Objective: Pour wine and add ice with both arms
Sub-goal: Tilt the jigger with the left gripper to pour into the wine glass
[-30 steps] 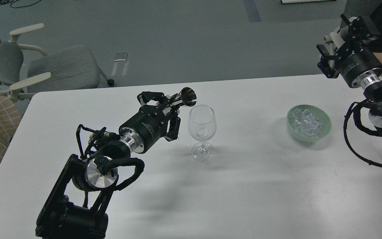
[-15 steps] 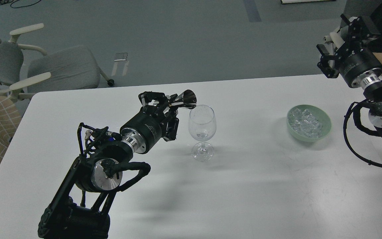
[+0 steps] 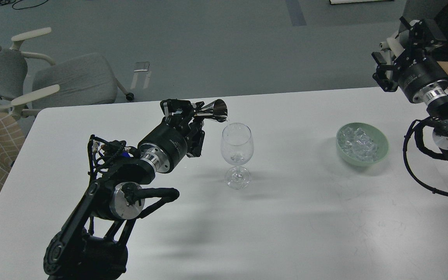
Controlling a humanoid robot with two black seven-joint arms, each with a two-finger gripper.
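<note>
I'm lifting the left tool, clamped on the steel jigger, slightly back from the wine glass; right tool staying raised, grip unclear.

Left gripper sits higher and farther back from the wine glass than a second ago, elbow swung up and inward. Steel jigger it clamps now tips flatter, mouth just above and left of the glass rim.
</note>
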